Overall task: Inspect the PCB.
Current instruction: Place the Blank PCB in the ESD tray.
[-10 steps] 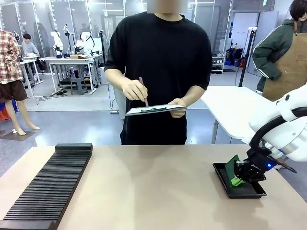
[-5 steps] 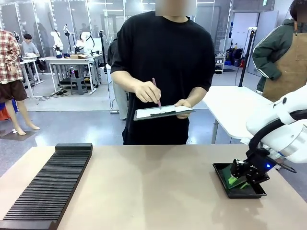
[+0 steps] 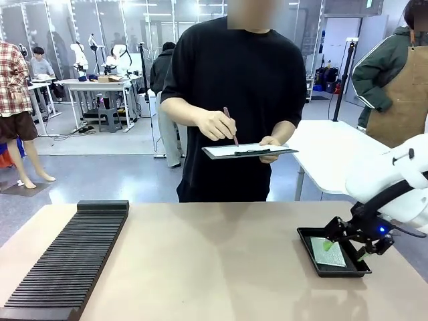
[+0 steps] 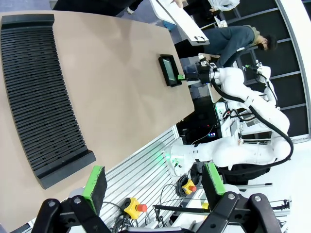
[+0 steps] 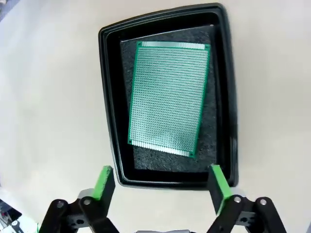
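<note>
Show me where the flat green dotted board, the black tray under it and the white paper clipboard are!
flat green dotted board [image 5: 168, 98], right wrist view: middle of its gridded face.
black rectangular tray [image 5: 108, 87], right wrist view: its raised side rim.
white paper clipboard [image 3: 231, 151], front view: its bare white sheet.

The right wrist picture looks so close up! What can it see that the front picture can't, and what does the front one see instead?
Right wrist picture alone: the PCB's fine dotted grid, lying slightly askew on dark foam, and the right gripper's jaws open, apart from the board.

Front picture alone: the person across the table writing with a pen on a clipboard, and the long black slotted rack.

Both: the green PCB lying flat in the black tray on the tan table, with the right gripper over the tray.
</note>
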Available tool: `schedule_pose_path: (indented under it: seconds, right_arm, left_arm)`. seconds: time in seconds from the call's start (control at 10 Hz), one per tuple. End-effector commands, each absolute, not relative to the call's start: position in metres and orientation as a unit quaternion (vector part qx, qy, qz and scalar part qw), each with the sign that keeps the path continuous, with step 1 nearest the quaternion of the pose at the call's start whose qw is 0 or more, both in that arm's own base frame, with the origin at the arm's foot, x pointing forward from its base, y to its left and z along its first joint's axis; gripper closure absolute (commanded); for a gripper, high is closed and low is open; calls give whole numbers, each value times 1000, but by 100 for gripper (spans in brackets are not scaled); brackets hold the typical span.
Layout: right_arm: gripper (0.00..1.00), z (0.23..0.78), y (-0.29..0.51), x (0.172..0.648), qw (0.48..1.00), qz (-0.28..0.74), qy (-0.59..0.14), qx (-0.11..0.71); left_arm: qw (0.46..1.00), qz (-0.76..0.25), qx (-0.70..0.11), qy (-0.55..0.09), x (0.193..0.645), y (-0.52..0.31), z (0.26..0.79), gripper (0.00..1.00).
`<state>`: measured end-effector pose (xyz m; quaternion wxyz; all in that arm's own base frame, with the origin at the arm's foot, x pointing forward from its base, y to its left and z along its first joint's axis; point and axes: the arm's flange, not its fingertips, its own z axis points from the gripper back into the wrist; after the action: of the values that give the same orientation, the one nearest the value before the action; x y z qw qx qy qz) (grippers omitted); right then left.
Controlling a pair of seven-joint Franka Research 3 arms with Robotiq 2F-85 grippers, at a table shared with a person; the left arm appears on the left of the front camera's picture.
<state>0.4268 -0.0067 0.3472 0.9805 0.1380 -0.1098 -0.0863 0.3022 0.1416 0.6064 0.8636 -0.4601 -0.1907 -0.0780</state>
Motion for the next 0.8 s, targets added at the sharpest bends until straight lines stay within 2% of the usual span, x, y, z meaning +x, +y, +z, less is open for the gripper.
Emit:
schedule_pose_path:
  seconds: [0.0,0.7]
  right_arm:
    - [0,360,0,418,979,-114,-117,120]
    - [0,354,-6,426,980,-93,-114,131]
  left_arm:
    - [867,-76,-454,-191,303,141,609,0]
    - [867,-76,-454,-191,303,141,609,0]
